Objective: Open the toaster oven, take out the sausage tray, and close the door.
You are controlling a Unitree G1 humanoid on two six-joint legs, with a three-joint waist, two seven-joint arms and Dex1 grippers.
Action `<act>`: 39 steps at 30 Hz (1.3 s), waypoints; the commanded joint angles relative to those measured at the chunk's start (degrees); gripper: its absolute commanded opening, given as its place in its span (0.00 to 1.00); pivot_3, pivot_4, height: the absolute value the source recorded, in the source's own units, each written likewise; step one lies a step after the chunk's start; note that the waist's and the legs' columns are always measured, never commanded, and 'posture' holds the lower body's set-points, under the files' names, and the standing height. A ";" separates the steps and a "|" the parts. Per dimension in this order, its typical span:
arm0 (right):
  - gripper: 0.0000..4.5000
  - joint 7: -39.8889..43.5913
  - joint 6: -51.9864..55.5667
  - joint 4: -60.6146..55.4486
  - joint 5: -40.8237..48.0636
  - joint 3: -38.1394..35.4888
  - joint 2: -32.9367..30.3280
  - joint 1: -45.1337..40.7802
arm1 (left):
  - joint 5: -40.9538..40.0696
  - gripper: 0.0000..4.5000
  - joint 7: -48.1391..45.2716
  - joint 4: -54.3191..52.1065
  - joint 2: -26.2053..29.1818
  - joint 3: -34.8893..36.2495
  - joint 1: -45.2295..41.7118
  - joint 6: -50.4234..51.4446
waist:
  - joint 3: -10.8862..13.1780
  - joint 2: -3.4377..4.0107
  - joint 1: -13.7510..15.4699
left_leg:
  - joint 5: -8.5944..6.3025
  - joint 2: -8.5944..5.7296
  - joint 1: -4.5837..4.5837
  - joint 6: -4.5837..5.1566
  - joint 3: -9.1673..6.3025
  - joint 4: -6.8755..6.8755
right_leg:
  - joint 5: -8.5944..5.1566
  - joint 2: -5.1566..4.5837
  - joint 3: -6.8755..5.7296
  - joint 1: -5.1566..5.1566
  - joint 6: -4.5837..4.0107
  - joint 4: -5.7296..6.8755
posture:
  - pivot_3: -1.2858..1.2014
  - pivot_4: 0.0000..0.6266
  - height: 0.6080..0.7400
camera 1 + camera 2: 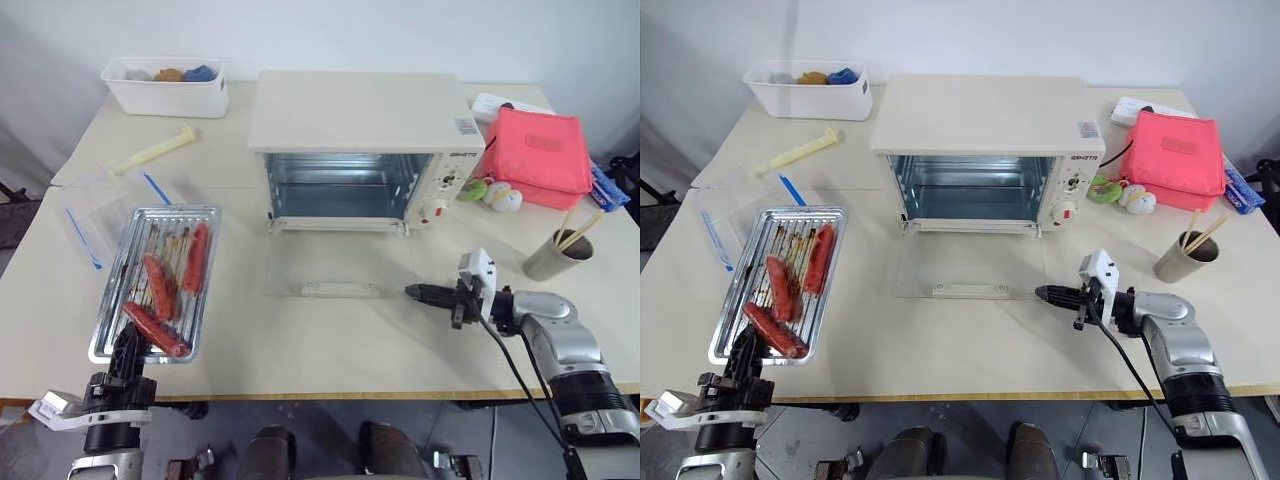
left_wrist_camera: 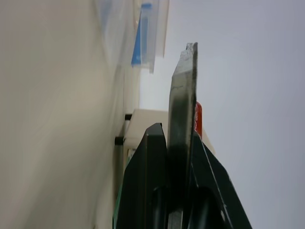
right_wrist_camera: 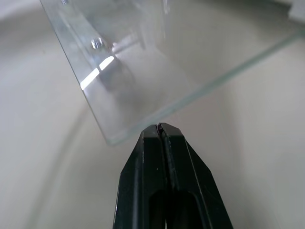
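Seen from the head camera, a cream toaster oven [image 1: 360, 150] stands at the back middle of a pale worktop [image 1: 330, 340]. Its glass door [image 1: 338, 268] lies folded down flat in front of the empty oven cavity, with the bar handle [image 1: 340, 289] at its near edge. The sausage tray [image 1: 157, 281], silver and holding red sausages [image 1: 160, 290], is held above the worktop well to the left of the oven. The left claw [image 1: 128, 345] grips the tray's near edge. The right claw [image 1: 425, 292] points left, level, just beside the right near corner of the open door, its fingers pressed together and holding nothing. A white bin [image 1: 168, 86] sits at the back left, a pink pouch [image 1: 535, 155] and a cup with chopsticks [image 1: 556, 255] on the right.

In the left wrist view, the black fingers [image 2: 150, 181] are clamped on the tray's thin metal rim; a clear box with a blue stripe [image 2: 143, 36] lies beyond, somewhat blurred.

In the right wrist view, the fingers [image 3: 152, 167] are fully closed, their tips apparently just short of the door's glass corner.
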 commanded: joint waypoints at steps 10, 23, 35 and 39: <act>0.01 -5.94 20.37 -22.05 23.02 -13.83 0.25 -2.65 | -0.99 0.00 -3.79 2.50 1.97 4.41 -0.74 5.97 | 0.02 0.03 0.17 | -0.04 0.03 -0.04 -0.02 -0.04 -0.01 | 0.00 -0.02 -0.01 -0.02 0.00 -0.04 | 0.52 0.24 1.00; 0.09 -16.44 25.70 -28.67 27.73 -17.46 0.29 -7.16 | -0.99 0.00 -6.42 2.46 9.99 2.06 0.05 13.07 | 0.01 0.03 0.36 | -0.11 0.07 -0.22 0.00 -0.26 -0.09 | 0.01 -0.03 0.03 -0.11 -0.01 -0.07 | 0.52 0.24 1.00; 0.92 -8.41 14.10 -43.60 18.77 -27.06 -8.01 23.21 | -0.99 0.00 -10.63 14.29 31.20 -6.47 -8.35 27.85 | -0.02 0.15 0.20 | -0.11 0.00 -0.05 0.08 -0.04 -0.10 | 0.01 0.10 0.15 -0.04 -0.02 -0.02 | 0.52 0.24 1.00; 0.99 -7.29 9.24 -47.14 15.86 -30.16 -6.37 33.42 | -0.99 0.00 -10.01 22.08 37.12 -12.51 -17.69 33.42 | -0.04 0.20 0.16 | -0.07 -0.03 0.11 0.14 0.09 -0.10 | 0.02 0.06 0.30 -0.02 -0.01 0.10 | 0.52 0.24 1.00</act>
